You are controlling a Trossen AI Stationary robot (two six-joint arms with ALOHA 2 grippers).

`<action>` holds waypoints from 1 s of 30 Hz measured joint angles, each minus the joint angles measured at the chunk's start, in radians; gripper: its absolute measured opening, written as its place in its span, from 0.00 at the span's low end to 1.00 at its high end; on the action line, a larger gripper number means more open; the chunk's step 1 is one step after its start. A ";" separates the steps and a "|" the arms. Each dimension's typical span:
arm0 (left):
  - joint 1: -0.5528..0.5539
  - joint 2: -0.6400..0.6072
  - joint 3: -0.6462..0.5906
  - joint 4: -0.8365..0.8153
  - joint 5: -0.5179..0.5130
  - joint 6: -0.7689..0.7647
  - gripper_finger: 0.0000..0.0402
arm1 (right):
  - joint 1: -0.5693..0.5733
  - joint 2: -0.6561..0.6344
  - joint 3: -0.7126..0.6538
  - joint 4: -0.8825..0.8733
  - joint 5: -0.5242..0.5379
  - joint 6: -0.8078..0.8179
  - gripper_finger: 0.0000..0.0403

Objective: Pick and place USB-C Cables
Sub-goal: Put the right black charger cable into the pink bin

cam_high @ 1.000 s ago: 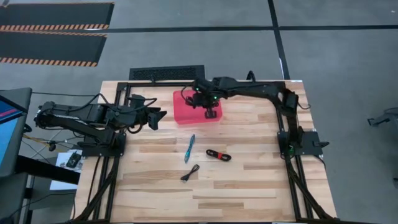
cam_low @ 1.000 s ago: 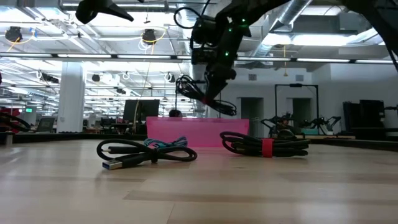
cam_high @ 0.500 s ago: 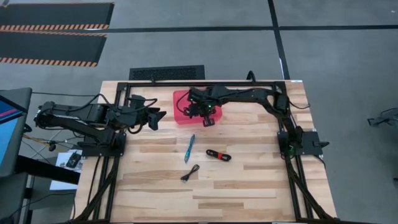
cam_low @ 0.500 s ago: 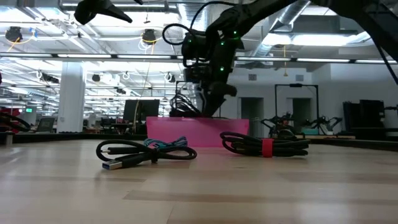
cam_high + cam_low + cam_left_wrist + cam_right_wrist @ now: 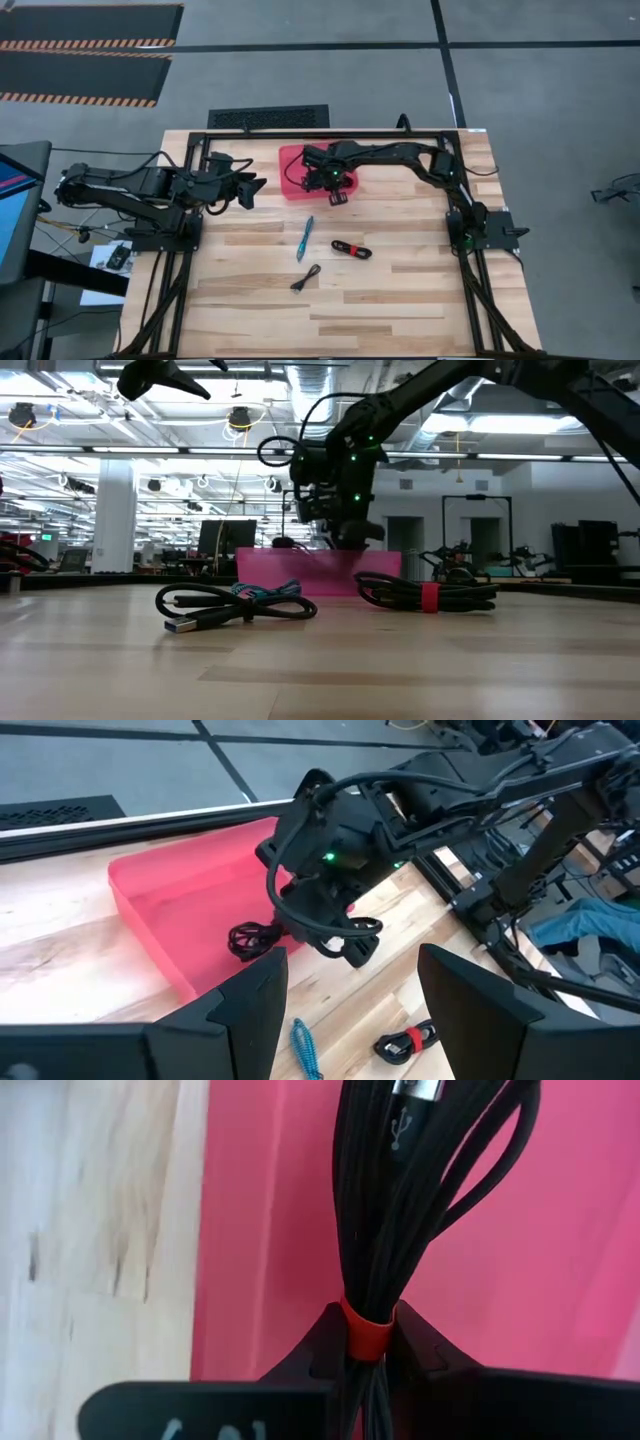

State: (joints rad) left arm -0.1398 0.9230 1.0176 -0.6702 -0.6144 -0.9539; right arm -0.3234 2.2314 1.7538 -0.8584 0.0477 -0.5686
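Observation:
My right gripper (image 5: pixel 333 185) is low over the translucent red tray (image 5: pixel 297 172), shut on a black USB-C cable bundle (image 5: pixel 420 1190) with a red tie. The bundle (image 5: pixel 255 937) reaches into the tray. Three more bundles lie flat on the wood nearer the table's near edge: light blue (image 5: pixel 305 238), red-and-black (image 5: pixel 351 249) and black (image 5: pixel 306 278). The low view shows the black bundle (image 5: pixel 235 607) in front of the light blue one (image 5: pixel 265 591), and the red-tied one (image 5: pixel 425 593) to their right. My left gripper (image 5: pixel 350 1010) waits open by the tray's left side (image 5: pixel 250 188). My right gripper pinches the black bundle between its two fingers (image 5: pixel 320 1345) at the red tie (image 5: pixel 366 1330). The strands run on ahead between the fingers, along them. The fingers come from above, slanting down into the tray. The looped end (image 5: pixel 250 938) hangs low inside the tray; whether it touches the floor I cannot tell.
The tray (image 5: pixel 318 572) sits near the table's far edge, in the middle. A black frame (image 5: pixel 240 133) runs around the table's far and side edges. Bare wood (image 5: pixel 400 300) spreads across the near half.
My right gripper has come down and moved a little toward the table's near edge, over the red tray. The black bundle, which hung above the tray's rim, has gone down with it behind the tray's wall.

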 joint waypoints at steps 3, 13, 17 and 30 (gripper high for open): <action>0.000 0.000 0.000 -0.001 -0.001 0.000 0.53 | -0.007 0.009 -0.001 -0.009 0.001 0.003 0.12; 0.000 0.000 0.000 -0.007 0.000 0.000 0.53 | -0.022 0.015 -0.001 0.008 0.001 0.071 0.22; 0.000 0.000 0.000 -0.007 0.000 0.000 0.53 | -0.036 0.015 -0.001 0.006 -0.001 0.109 0.28; 0.000 0.000 0.000 -0.007 0.006 0.000 0.53 | -0.048 0.014 0.011 -0.017 -0.058 0.153 0.53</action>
State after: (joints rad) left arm -0.1398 0.9232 1.0176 -0.6769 -0.6079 -0.9539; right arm -0.3714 2.2456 1.7650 -0.8751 -0.0106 -0.4151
